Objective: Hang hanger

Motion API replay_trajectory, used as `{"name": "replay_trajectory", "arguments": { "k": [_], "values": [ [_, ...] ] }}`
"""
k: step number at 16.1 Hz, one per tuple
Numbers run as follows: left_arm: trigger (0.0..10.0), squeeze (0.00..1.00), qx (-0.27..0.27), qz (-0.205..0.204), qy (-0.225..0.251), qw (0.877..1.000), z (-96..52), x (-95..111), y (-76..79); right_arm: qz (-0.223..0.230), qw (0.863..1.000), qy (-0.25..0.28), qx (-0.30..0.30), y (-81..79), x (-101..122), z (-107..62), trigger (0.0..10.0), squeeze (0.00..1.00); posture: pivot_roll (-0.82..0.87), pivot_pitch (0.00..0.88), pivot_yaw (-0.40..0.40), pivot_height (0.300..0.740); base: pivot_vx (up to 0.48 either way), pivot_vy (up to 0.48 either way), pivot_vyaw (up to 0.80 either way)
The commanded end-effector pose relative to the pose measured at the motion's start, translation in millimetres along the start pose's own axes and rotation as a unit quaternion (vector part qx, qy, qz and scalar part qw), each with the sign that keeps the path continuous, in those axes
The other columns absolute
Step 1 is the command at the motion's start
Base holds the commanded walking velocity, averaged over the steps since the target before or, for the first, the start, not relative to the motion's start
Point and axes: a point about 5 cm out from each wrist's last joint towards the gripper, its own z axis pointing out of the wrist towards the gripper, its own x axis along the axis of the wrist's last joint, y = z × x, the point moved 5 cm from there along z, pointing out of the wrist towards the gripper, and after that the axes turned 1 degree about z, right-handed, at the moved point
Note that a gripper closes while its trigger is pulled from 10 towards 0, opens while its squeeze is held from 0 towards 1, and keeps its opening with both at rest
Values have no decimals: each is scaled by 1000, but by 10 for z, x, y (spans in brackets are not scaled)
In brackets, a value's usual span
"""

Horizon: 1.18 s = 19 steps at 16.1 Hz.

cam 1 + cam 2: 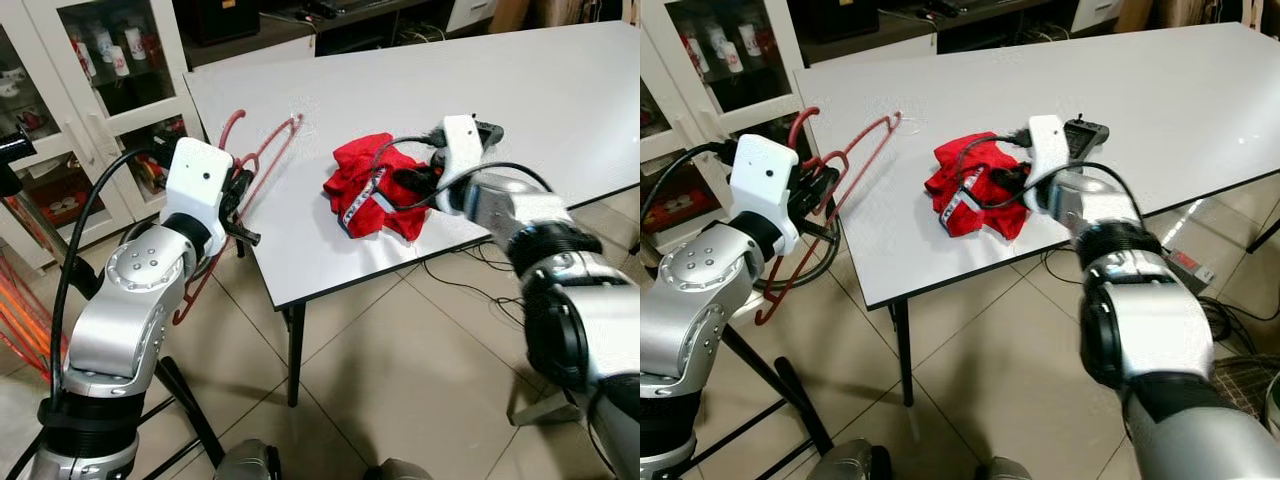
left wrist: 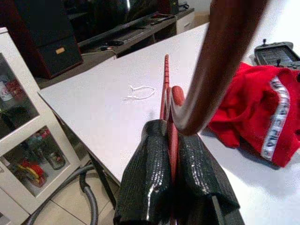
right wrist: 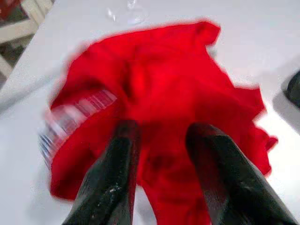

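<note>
White table (image 1: 560, 100); gripped hanger (image 1: 262, 155) (seemingly red)

The left hand (image 2: 171, 154) has its two black fingers clamped on a red plastic hanger (image 2: 220, 61), above a white table (image 2: 93, 98) bearing a crumpled red garment (image 2: 255, 117) with a striped band.

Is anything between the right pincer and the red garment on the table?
Nothing visible. The right pincer is open directly over the red garment, fingers down on its folds. The left pincer is shut on the red hanger.
</note>
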Motion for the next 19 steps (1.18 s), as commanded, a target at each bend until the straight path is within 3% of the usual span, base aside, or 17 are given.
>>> {"name": "replay_trajectory", "arguments": {
  "k": [1, 3, 4, 5, 6, 7, 9, 10, 11, 12, 13, 14, 17, 19],
  "values": [
    [10000, 0, -10, 4, -3, 1000, 25, 12, 27, 7, 1000, 12, 26, 5, 52, -68, 10000, 1000, -14, 29, 15, 740, 0, 0, 0],
    [10000, 0, -10, 4, -4, 1000, 26, 7, 6, 7, 996, 46, 82, -61, 199, -212, 10000, 1000, -14, 26, 16, 740, 0, 0, 0],
    [10000, 0, -7, 4, -4, 1000, 26, 12, -8, 8, 992, 70, 100, -86, 314, -310, 10000, 792, -15, 23, 16, 740, 0, 0, 0],
    [10000, 0, -4, 4, -4, 1000, 27, 12, -25, 3, 989, 95, 111, -98, 428, -423, 10000, 0, -15, 22, 15, 740, 0, 0, 0],
    [10000, 0, 2, 2, -4, 1000, 29, 13, -42, -13, 987, 126, 101, -68, 542, -528, 10000, 0, -14, 21, 11, 740, 0, 0, 0],
    [10000, 0, 22, -18, 9, 1000, 38, 58, -77, -68, 973, 221, 18, 34, 821, -760, 10000, 0, -12, 24, 6, 740, 0, 0, 0],
    [10000, 0, 38, -37, 28, 998, 48, 110, -92, -102, 952, 284, -59, 88, 969, -940, 10000, 0, -12, 24, 6, 740, 0, 0, 0],
    [10000, 0, 52, -71, 76, 993, 22, 260, -56, -76, 933, 329, -126, -20, 950, -1128, 10000, 0, -16, 39, 13, 740, 0, 0, -800],
    [10000, 0, 50, -94, 96, 990, -2, 337, -19, -81, 923, 343, -156, -101, 902, -1238, 10000, 0, -19, 45, 17, 740, 0, 0, -800],
    [10000, 0, 34, -105, 125, 986, -49, 472, 72, -124, 900, 364, -207, -243, 841, -1457, 10000, 0, -27, 50, 23, 740, 0, 0, -800],
    [10000, 0, 9, -96, 147, 984, -86, 572, 168, -120, 886, 389, -222, -340, 803, -1636, 10000, 0, -34, 55, 26, 740, 0, 0, -800],
    [10000, 0, -8, -88, 156, 984, -106, 619, 231, -82, 879, 408, -233, -361, 760, -1757, 10000, 0, -46, 60, 33, 740, 0, 0, -800],
    [10000, 0, -8, -80, 141, 987, -43, 529, 226, -76, 902, 334, -262, -331, 343, -1641, 10000, 0, -55, 66, 46, 740, 0, 0, -800],
    [10000, 0, 2, -67, 135, 989, -45, 466, 180, -65, 908, 307, -278, -332, 188, -1623, 10000, 0, -58, 67, 42, 740, 0, 0, -800]
  ]
}}
